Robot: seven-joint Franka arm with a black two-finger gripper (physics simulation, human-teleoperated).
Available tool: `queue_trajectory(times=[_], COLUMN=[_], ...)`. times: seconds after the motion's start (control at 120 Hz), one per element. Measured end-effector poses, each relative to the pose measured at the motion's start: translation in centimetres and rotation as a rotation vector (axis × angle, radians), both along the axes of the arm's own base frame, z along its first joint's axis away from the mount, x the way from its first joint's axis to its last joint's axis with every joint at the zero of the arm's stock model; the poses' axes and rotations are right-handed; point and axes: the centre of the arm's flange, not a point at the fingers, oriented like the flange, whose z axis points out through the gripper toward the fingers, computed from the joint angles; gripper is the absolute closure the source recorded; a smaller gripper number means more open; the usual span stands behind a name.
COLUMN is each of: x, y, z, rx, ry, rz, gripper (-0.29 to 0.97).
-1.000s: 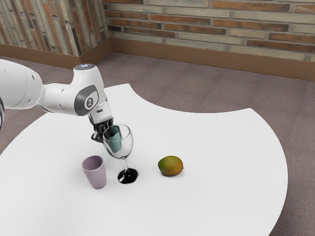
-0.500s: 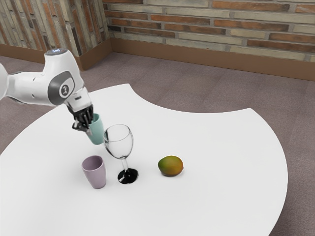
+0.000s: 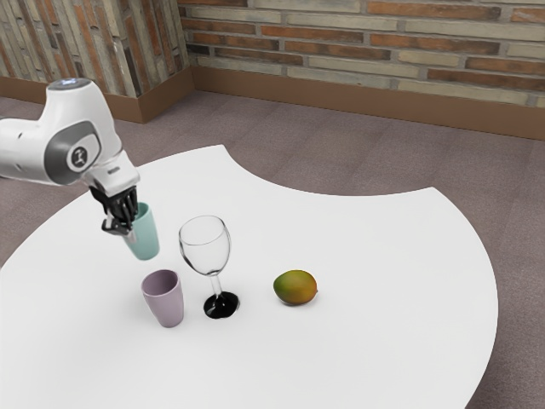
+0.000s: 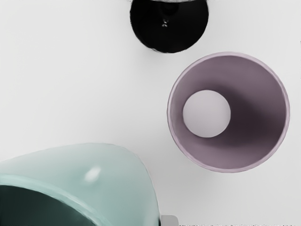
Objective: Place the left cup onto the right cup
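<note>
The gripper (image 3: 121, 223), fingers closed narrowly on the rim wall of the teal cup (image 3: 145, 237), holds it tilted in the air near the purple cup (image 3: 163, 300), not yet over it; it looks light, stiff and probably slick, so a rim pinch suits

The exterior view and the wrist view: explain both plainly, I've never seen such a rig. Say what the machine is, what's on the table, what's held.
It is a simulated white robot arm ending in two black fingers. The exterior view is taken from the arm's side; the wrist view from a camera on its hand, looking down. On the white table stand a purple cup and a wine glass with a black foot; a mango lies to the exterior view's right of them. The fingers hold a teal cup, tilted, in the air near the purple cup. In the wrist view, it is the large close shape.
</note>
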Motion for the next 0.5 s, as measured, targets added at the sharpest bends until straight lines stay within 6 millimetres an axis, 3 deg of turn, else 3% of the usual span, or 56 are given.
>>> queue_trajectory(times=[0.183, 0.5], x=[-0.7, -1.6], y=[-0.9, -3.3], z=[1.6, 0.9], rx=[0.018, 0.031], ry=[-0.01, 0.019], rz=[0.045, 0.118], gripper=[0.78, 0.79])
